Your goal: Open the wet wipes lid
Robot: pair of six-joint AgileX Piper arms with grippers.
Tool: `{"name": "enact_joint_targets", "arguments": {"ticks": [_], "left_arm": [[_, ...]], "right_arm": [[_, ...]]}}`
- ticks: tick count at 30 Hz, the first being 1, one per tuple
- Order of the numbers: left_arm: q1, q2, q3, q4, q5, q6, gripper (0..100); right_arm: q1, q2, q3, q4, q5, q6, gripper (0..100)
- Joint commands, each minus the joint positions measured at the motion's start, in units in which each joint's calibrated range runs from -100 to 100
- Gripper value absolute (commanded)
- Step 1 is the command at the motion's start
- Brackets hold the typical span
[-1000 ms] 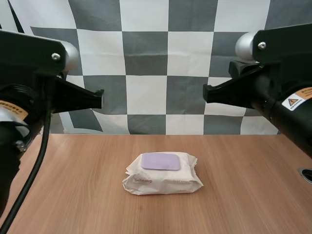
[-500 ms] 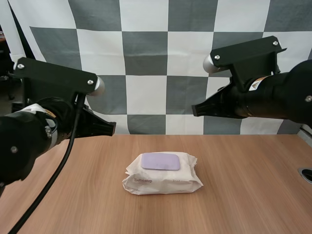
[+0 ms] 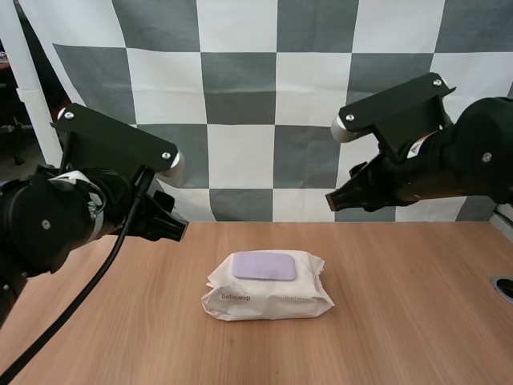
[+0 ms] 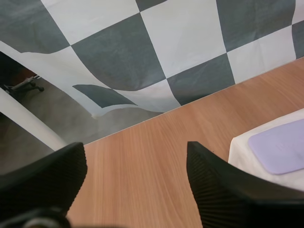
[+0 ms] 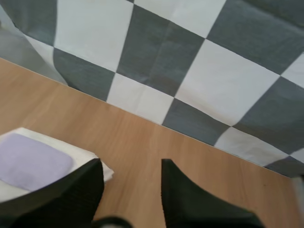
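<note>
A white pack of wet wipes (image 3: 267,295) lies in the middle of the wooden table (image 3: 401,337), and its lilac lid (image 3: 264,265) lies flat and closed on top. My left gripper (image 3: 175,228) hovers above the table to the left of the pack. My right gripper (image 3: 338,198) hovers higher, to the pack's right and nearer the camera. In the left wrist view my left gripper (image 4: 135,147) is open over bare wood, with the pack (image 4: 240,152) and lid (image 4: 280,149) just beyond one finger. My right gripper (image 5: 131,164) is open too, with the lid (image 5: 31,161) beside one finger.
A small dark round hole (image 3: 503,287) sits in the table near its right edge. Bare wood surrounds the pack on all sides.
Both arms have swung forward and down from close under the camera toward the table, and now flank the pack. The pack has not moved.
</note>
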Motion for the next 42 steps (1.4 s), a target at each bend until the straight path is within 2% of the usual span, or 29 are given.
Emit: {"name": "enact_joint_targets", "arguments": {"ticks": [1, 6, 7, 9, 13, 17, 22, 28, 32, 37, 42], "left_arm": [[-0.02, 0.0, -0.1, 0.1, 0.0, 0.1, 100], [-0.02, 0.0, -0.1, -0.6, 1.4, 1.9, 100], [-0.02, 0.0, -0.1, -1.5, 2.3, 3.3, 100], [-0.02, 0.0, 0.4, -4.5, 5.0, 8.0, 100], [-0.02, 0.1, 3.7, -11.9, 7.9, 17.0, 100], [-0.02, 0.8, 9.4, -13.3, 5.9, 22.0, 100], [-0.02, 4.3, 16.5, -15.7, -2.8, 28.5, 100], [-0.02, 8.5, 19.9, -28.8, -4.7, 40.8, 100], [-0.02, 12.5, 20.5, -34.2, -5.9, 47.5, 100], [-0.02, 21.3, 21.5, -40.2, -13.0, 54.8, 100], [-0.02, 30.0, 21.7, -51.4, -15.1, 65.4, 100]], "right_arm": [[-0.9, 0.0, -0.1, -2.4, 0.2, 0.0, 80], [-2.5, 0.0, -0.1, -1.8, -1.2, -0.1, 80], [-2.5, 0.0, -0.1, -1.5, -2.0, -0.4, 84], [-2.5, 0.0, -0.1, -0.8, -3.5, -1.4, 100], [-2.4, 0.1, -0.1, 2.2, -4.5, -6.6, 100], [-2.4, 0.1, -0.1, 5.4, -4.5, -10.7, 100], [-2.4, 0.1, -0.1, 8.4, -4.5, -13.1, 100], [-2.4, 0.1, -0.1, 9.0, -4.5, -14.5, 100], [-2.4, 0.1, -0.1, 9.6, -4.5, -15.1, 100], [-2.4, 0.1, -0.1, 9.7, -4.5, -15.7, 100], [-2.4, 0.1, -0.1, 9.7, -4.5, -16.0, 100]]}}
